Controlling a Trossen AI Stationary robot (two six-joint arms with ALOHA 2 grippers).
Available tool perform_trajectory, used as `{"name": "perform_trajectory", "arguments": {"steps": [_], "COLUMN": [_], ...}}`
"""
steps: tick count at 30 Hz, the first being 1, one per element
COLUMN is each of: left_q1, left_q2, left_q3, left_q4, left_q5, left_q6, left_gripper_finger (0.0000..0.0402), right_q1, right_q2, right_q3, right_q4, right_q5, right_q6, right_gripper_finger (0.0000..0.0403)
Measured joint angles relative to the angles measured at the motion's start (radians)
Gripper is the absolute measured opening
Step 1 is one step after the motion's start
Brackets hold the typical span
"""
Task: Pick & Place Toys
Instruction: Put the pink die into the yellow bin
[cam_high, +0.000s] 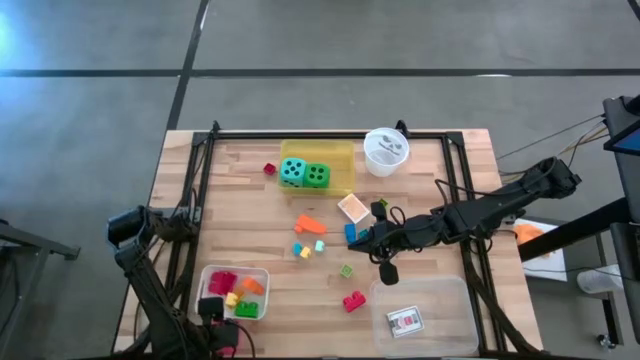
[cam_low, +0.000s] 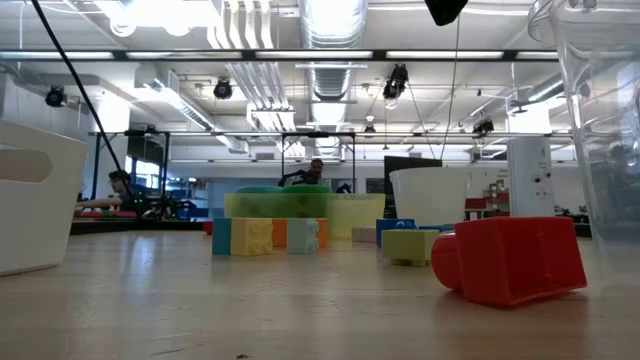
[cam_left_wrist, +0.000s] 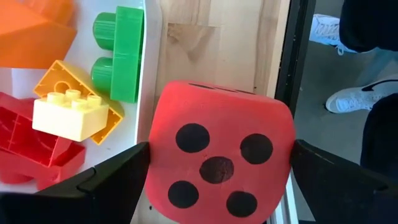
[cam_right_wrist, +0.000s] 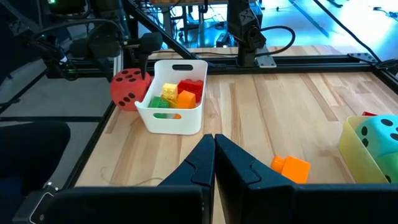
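Observation:
A red die (cam_left_wrist: 217, 155) with black dots lies at the table's near left corner, between the white tray's wall (cam_left_wrist: 146, 62) and the black rail. It also shows beside the white tray (cam_right_wrist: 171, 121) as the red die (cam_right_wrist: 127, 87). My left gripper (cam_left_wrist: 219, 149) points straight down over it, open, one finger on either side of the die. My right gripper (cam_right_wrist: 214, 142) hangs shut above the middle of the table (cam_high: 362, 240), holding nothing. The white tray (cam_high: 262, 275) holds red, yellow, orange and green blocks.
A yellow tray (cam_high: 345, 160) at the back holds a teal die (cam_high: 292, 171) and a green die (cam_high: 317, 176). Loose blocks lie mid-table, among them an orange one (cam_high: 310, 224) and a red one (cam_high: 353, 300). There is also a white cup (cam_high: 385, 150), a clear tray (cam_high: 430, 290) with a card, and a person's shoe (cam_left_wrist: 367, 93) beyond the rail.

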Motion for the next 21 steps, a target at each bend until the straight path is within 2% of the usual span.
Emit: {"name": "perform_trajectory", "arguments": {"steps": [21], "left_q1": [0.001], "left_q2": [0.001], "left_q3": [-0.034], "left_q4": [0.041], "left_q5": [0.005], "left_q6": [0.023], "left_gripper_finger": [0.0373], "right_q1": [0.001], "right_q2": [0.0], "right_q3": [0.0], "right_q4": [0.0], "right_q5": [0.0], "right_q6": [0.0], "right_gripper_finger": [0.0009]}}
